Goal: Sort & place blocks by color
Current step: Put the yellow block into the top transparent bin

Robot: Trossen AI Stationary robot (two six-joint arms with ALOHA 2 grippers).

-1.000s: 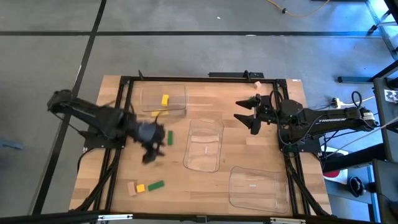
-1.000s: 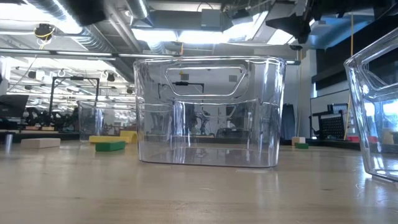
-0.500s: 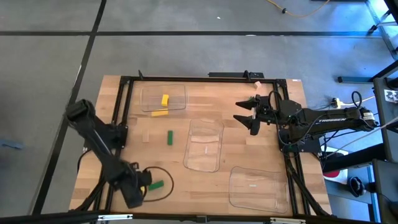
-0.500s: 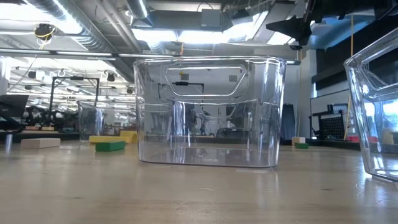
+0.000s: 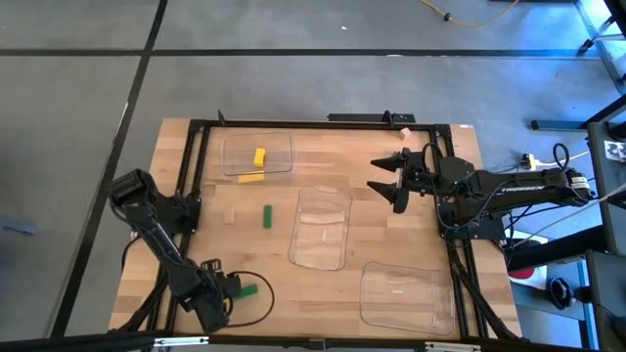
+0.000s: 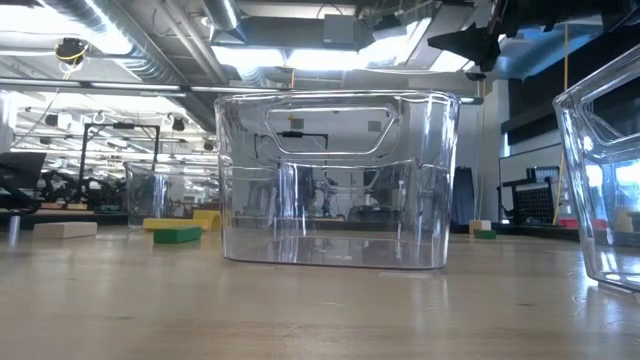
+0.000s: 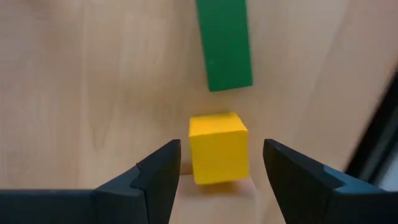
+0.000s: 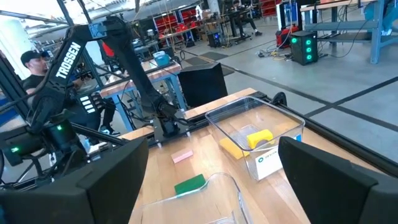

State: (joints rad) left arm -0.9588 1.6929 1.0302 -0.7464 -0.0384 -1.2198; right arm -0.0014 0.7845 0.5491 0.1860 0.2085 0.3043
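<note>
My left gripper (image 7: 219, 163) is open at the table's near-left corner (image 5: 211, 305), low over the wood. A yellow cube (image 7: 217, 148) sits on the table between its two fingers, with a gap on each side. A green oblong block (image 7: 224, 43) lies just beyond the cube, also seen in the high view (image 5: 245, 290). Another green block (image 5: 266, 216) and a pale tan block (image 5: 231, 215) lie mid-left. One yellow block (image 5: 259, 156) rests in the far-left tray (image 5: 235, 147), another (image 5: 251, 178) at its near rim. My right gripper (image 5: 389, 182) hovers open on the right.
A clear tray (image 5: 323, 227) stands at the table's middle and another (image 5: 401, 293) near-right. The black frame rails (image 5: 186, 196) run along the left side, close to my left arm. Bare wood lies between the mid-left blocks and the near-left group.
My left arm has swung quickly from the mid-left blocks toward the table's near-left corner and come down there, its open fingers now on either side of the yellow cube. In the last half second it has only edged a little nearer the edge.
</note>
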